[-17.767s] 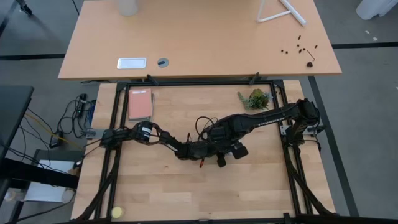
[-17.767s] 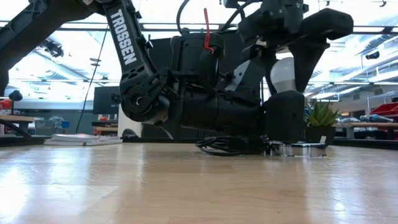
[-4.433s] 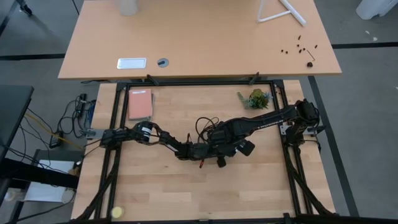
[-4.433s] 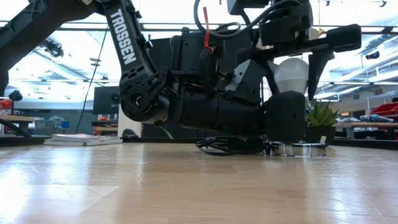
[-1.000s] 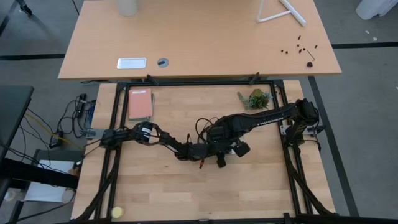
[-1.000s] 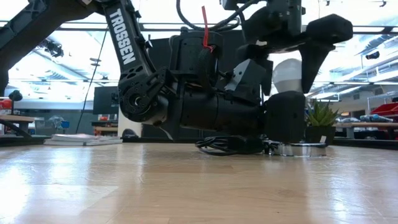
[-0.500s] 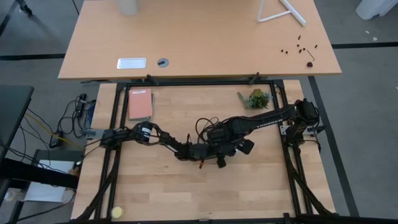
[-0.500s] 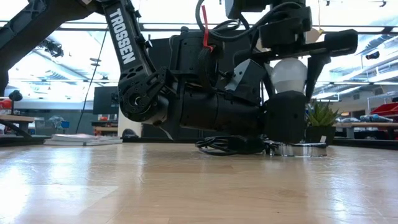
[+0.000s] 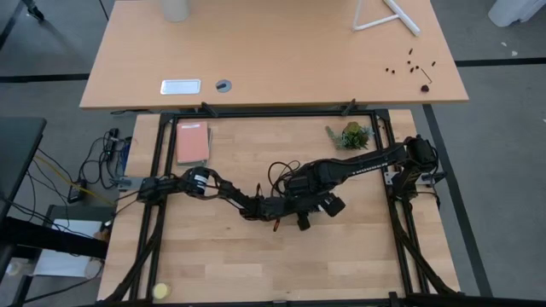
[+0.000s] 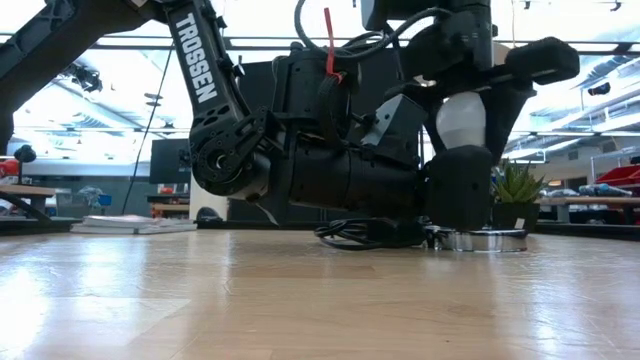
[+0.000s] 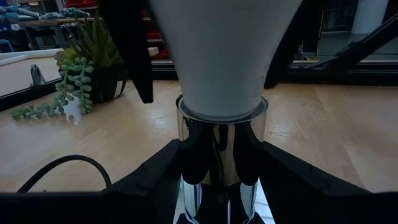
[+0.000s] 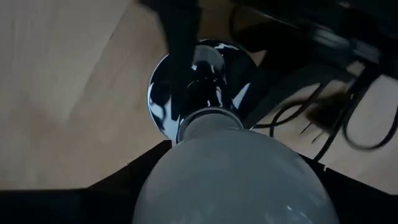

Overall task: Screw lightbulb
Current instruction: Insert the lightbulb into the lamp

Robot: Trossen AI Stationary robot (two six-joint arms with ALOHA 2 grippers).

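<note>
The small white pear-shaped lightbulb (image 10: pixel 462 118) stands upright in the polished chrome socket (image 11: pixel 221 155), whose round silvery base disc (image 10: pixel 487 240) sits on the pale wooden desk (image 10: pixel 300 300) near its middle, just in front of a coil of black cord (image 10: pixel 362 235). The right tool (image 10: pixel 475 85) comes down on the bulb from above, its dark fingers (image 10: pixel 515 105) closed on either side of the glass, so it has hold of the bulb; the right wrist view looks straight down over the white dome (image 12: pixel 233 177) onto the mirrored socket below it. The left tool (image 11: pixel 217 199) lies low along the desk and clamps the chrome socket between its two fingers, steadying it. Compared with half a second ago, the right tool has turned about the bulb's axis: the wide crossbar of its fingers, then nearly level across the low view, now sits rotated, and over the last few seconds it has swung back and forth this way, which reads as repeated twist-and-regrip strokes. The bulb's neck already meets the socket's rim in the left wrist view with no thread showing, so the screwing looks well advanced, probably in its last turns. A small green potted succulent (image 9: pixel 351 135) stands well apart at the far right of the desk.
</note>
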